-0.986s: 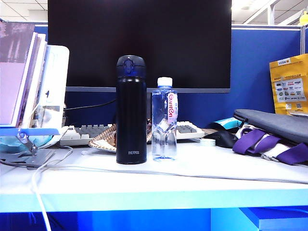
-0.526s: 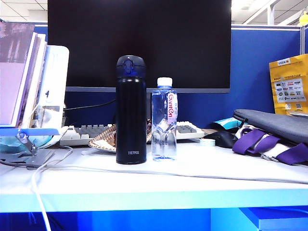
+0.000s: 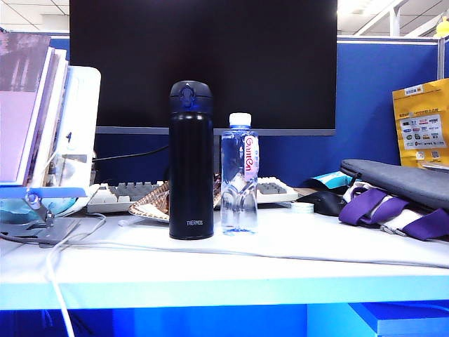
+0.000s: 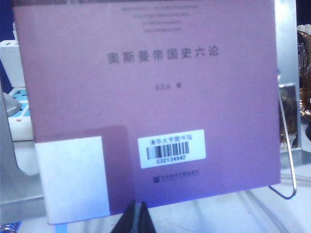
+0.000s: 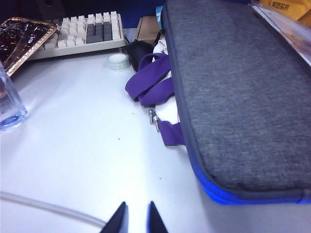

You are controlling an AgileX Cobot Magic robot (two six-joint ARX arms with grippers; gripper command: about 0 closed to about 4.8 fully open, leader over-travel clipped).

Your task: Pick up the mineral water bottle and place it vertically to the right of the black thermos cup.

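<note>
The right gripper (image 5: 135,213), jaws slightly apart and empty, hangs low over the table (image 5: 87,145); the left gripper (image 4: 135,218), tips together, faces a purple book (image 4: 146,97). The mineral water bottle (image 3: 240,173) stands upright just right of the black thermos cup (image 3: 191,160), apparently already placed.

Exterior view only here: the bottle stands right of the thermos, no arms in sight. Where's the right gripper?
Observer: The right gripper is over bare table beside the grey bag, jaws slightly apart, empty.
Operator: Near the bottle?
Observer: No. Only the base of the mineral water bottle shows in the right wrist view, well away from the jaws.
Operator: Left gripper?
Observer: The left gripper faces a purple book on a stand, jaws together.
</note>
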